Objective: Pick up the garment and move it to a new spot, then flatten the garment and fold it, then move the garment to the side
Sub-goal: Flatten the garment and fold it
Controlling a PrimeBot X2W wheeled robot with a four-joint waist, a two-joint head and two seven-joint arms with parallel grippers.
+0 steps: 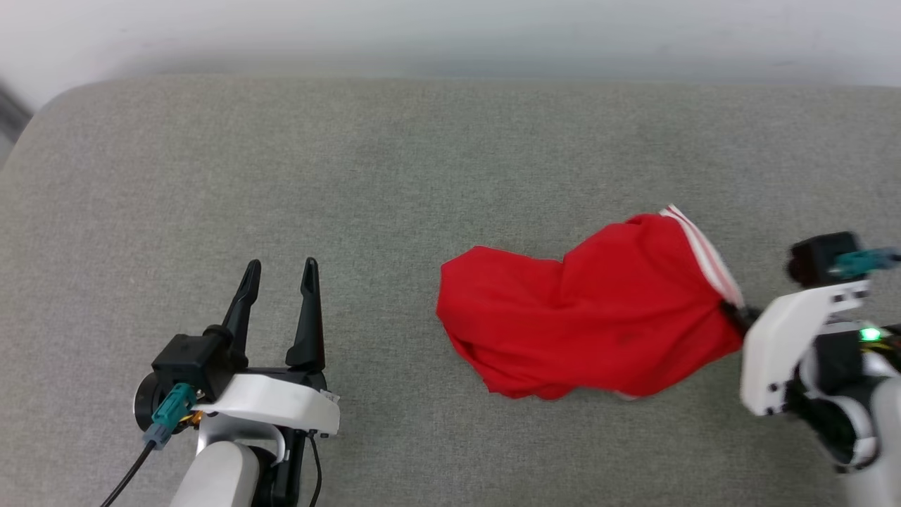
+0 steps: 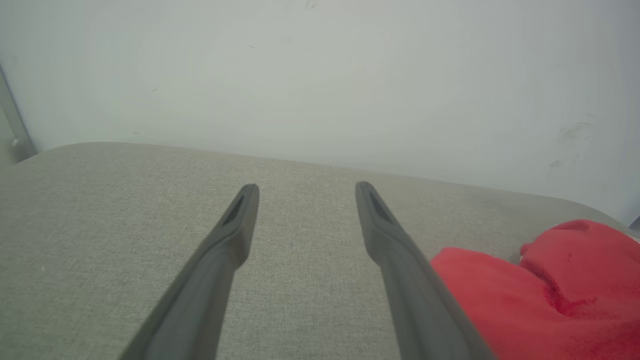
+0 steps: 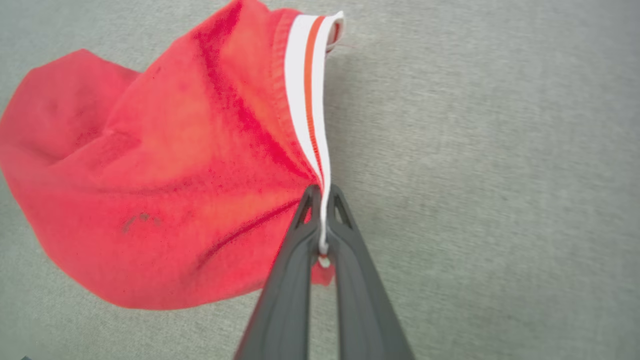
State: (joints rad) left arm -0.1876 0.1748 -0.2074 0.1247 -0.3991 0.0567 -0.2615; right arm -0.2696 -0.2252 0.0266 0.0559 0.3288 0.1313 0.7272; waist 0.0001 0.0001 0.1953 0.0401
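The garment point(image 1: 591, 317), a bright red T-shirt with white-and-red stripe trim, is bunched and lifted at its right end over the grey cushion. My right gripper point(image 1: 733, 311) is shut on the striped trim edge; in the right wrist view the garment point(image 3: 165, 170) hangs left of my right gripper point(image 3: 322, 197), whose two fingers pinch the white band. My left gripper point(image 1: 280, 271) rests open at the lower left, well apart from the cloth, with nothing between its fingers. In the left wrist view my left gripper point(image 2: 306, 190) points over bare cushion, and the garment point(image 2: 545, 295) shows at the lower right.
The grey fabric cushion point(image 1: 281, 162) spans the whole work area, with a rounded far-left corner and a pale wall point(image 1: 450, 35) behind it. Bare cushion lies left of and beyond the garment.
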